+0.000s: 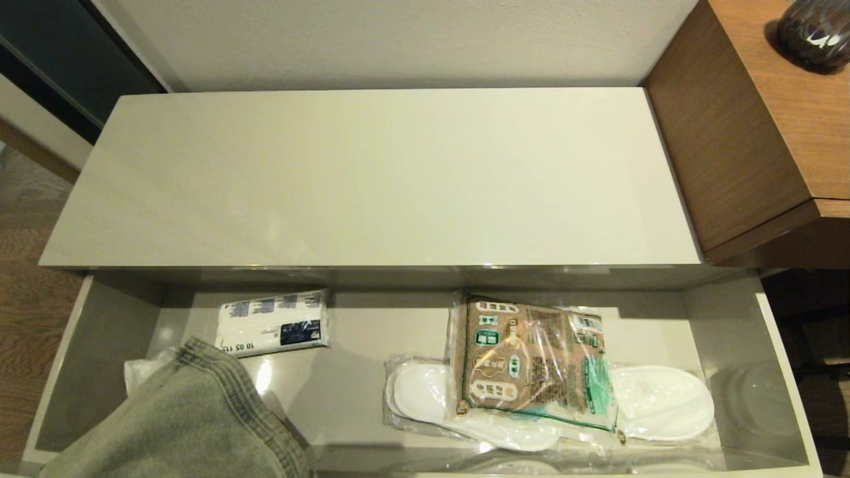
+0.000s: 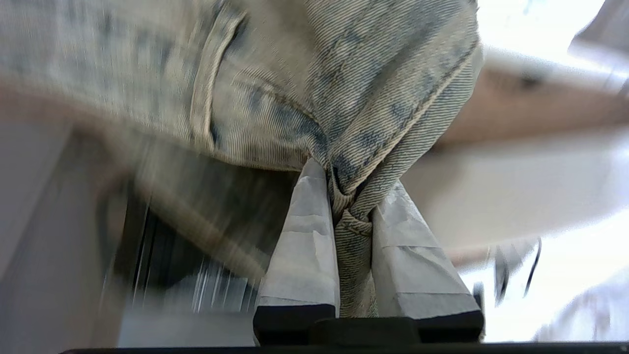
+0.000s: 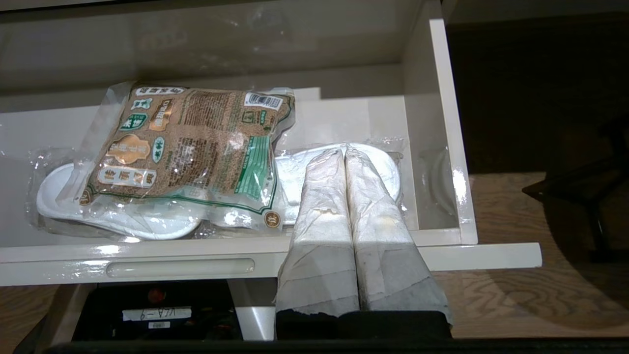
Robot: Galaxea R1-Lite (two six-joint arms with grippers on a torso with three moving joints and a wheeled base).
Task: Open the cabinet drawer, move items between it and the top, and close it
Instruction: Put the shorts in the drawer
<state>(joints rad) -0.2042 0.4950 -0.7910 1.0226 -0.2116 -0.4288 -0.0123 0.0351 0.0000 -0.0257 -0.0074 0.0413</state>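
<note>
The cabinet drawer (image 1: 783, 372) stands pulled out below the top (image 1: 372, 179), which lies bare and glossy above it. From the head view, the denim garment (image 1: 192, 418) rises at the drawer's left end, close to its front edge, bunched and lifted. Only the left wrist view shows why: the left gripper (image 2: 351, 196) is clamped on a gathered fold of the denim, the cloth squeezed between its two taped fingers (image 2: 304, 236); the gripper itself never appears from above.

Just behind the garment, toward the drawer's back wall, lies a white packet with dark print (image 1: 273, 322). Toward the drawer's right half, the bag of brown granules (image 1: 528, 362) rests flat across the plastic-wrapped white slippers (image 1: 657, 401), which stick out from beneath it on both sides.

The right wrist view gives what the head camera misses: the drawer's front face with an oblong notch (image 3: 179, 268), and the right gripper (image 3: 345, 155), fingers pressed together and holding nothing, hanging in front of the drawer's right end, clear of it. A brown wooden unit (image 1: 750, 133) stands beside the cabinet's right end.
</note>
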